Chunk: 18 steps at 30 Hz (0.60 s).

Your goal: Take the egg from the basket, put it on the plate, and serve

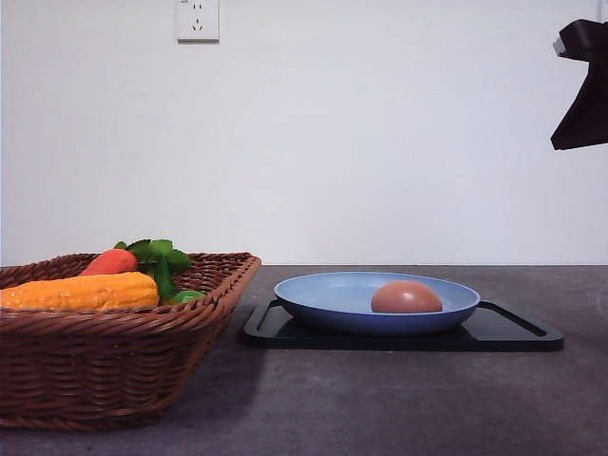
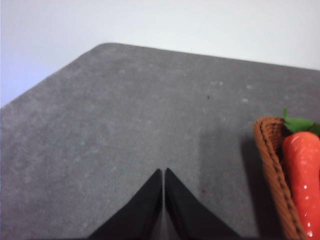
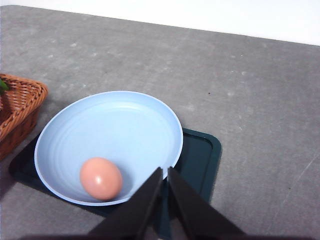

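Egg point(image 3: 101, 178) already sits in the plate point(image 3: 120, 125), plate on black tray point(image 3: 200, 155); R gripper point(image 3: 164, 172) hangs up to the right of plate w/ jaws together, holding nothing, so R arm is nearer for the serve. L gripper point(image 2: 163, 172) also closed & empty over bare table point(image 2: 125, 125) beside basket point(image 2: 270, 165) w/ carrot point(image 2: 302, 175); nothing blocks the plate

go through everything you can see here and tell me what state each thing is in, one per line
egg: lying in the plate, free of both grippers.
plate: upright on the black tray, holding the egg.
basket: upright on the table, holding a corn cob and a carrot.
left gripper: shut, empty, above bare table beside the basket.
right gripper: shut, empty, raised to the right of the plate.
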Each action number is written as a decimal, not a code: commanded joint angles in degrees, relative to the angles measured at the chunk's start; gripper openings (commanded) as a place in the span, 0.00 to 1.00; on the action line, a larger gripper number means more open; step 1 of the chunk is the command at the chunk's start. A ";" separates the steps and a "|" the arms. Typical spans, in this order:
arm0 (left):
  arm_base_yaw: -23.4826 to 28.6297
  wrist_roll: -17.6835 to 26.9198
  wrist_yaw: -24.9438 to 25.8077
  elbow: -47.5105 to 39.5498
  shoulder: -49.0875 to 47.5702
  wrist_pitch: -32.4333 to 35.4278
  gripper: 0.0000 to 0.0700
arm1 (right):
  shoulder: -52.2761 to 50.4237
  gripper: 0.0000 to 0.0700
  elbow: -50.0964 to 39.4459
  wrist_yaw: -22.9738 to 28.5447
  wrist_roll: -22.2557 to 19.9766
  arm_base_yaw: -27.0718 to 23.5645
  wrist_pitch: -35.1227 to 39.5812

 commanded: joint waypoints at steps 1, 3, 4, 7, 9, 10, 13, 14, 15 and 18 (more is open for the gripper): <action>0.07 -0.20 0.28 -0.90 -0.13 0.61 0.00 | 0.28 0.00 0.28 0.17 0.37 0.28 0.42; 0.07 -0.48 0.28 -1.93 -0.13 0.59 0.00 | 0.28 0.00 0.28 0.17 0.37 0.28 0.42; 0.07 -0.48 0.28 -2.27 -0.13 0.57 0.00 | 0.28 0.00 0.28 0.17 0.37 0.28 0.42; 0.07 -0.39 0.26 -2.64 -0.13 0.57 0.00 | 0.28 0.00 0.28 0.17 0.39 0.28 0.55; 0.07 -0.35 0.26 -2.64 -0.13 0.63 0.00 | 0.28 0.00 0.28 0.18 0.37 0.28 0.65; 0.07 -0.35 0.26 -2.64 -0.13 0.63 0.00 | 0.28 0.00 0.28 0.17 0.37 0.28 0.70; 0.07 -0.35 0.26 -2.64 -0.13 0.63 0.00 | 0.28 0.00 0.28 0.17 0.37 0.28 0.68; 0.07 -0.35 0.26 -2.64 -0.13 0.63 0.00 | 0.28 0.00 0.28 0.17 0.37 0.28 0.68; 0.07 -0.35 0.26 -2.64 -0.13 0.63 0.00 | 0.28 0.00 0.28 0.17 0.37 0.28 0.68; 0.07 -0.35 0.26 -2.64 -0.11 0.61 0.00 | 0.28 0.00 0.28 0.20 0.37 0.28 0.70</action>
